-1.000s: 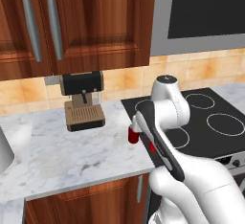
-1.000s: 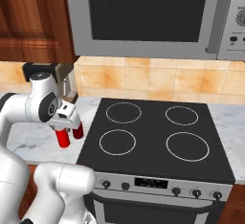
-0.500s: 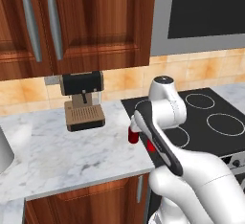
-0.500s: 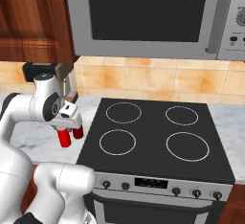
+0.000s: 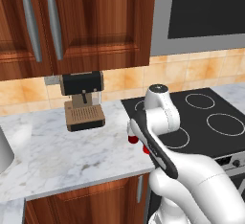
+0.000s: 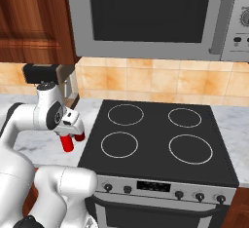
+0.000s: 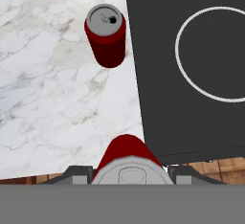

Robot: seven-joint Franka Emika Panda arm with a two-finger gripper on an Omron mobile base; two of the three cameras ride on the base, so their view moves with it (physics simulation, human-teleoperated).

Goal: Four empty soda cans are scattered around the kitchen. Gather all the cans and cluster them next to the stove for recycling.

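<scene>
Dark wood cabinets [image 5: 91, 22] hang above a white marble counter [image 5: 57, 151].

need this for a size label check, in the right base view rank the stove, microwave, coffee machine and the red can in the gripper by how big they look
1. Microwave and stove: both large and cut off by the frame, too close to rank.
2. Coffee machine, partly hidden behind the arm.
3. Red can in the gripper, smallest by far.

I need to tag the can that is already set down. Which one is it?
Find the black stove, then the marble counter beside its edge. The free soda can stands upright there by itself, apart from the held can between the gripper's fingers.
</scene>
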